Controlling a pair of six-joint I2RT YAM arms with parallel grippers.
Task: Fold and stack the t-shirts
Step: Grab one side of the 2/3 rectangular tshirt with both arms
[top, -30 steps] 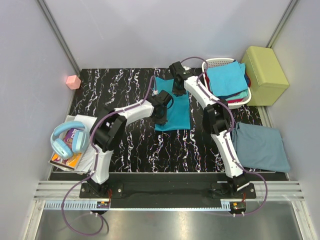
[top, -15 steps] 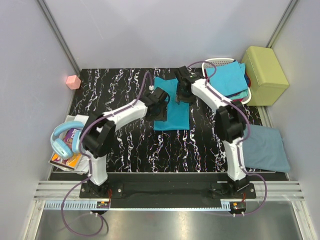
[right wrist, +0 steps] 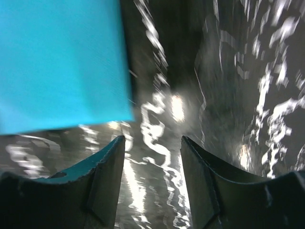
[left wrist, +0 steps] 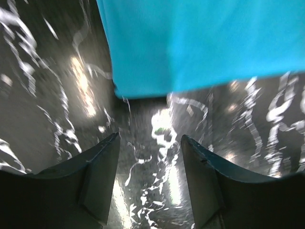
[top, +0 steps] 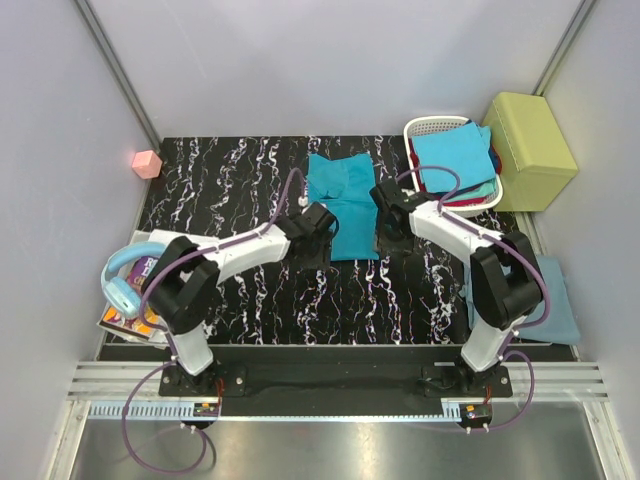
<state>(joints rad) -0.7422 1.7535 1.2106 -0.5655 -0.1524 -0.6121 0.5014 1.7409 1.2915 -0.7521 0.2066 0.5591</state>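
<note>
I see left tool (left wrist: 148, 143) & right tool (right wrist: 152, 142) open, empty, just off teal t-shirt (top: 343, 205) — black marbled table (top: 230, 170).

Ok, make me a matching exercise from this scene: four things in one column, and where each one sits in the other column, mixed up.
Things:
1. pink cube
2. light blue headphones
3. yellow-green box
4. teal t-shirt

Places:
A. flat in the middle of the table
B. just right of the white basket
C. far left corner
D. on the books at the left edge

Pairs: 1-C, 2-D, 3-B, 4-A.
</note>
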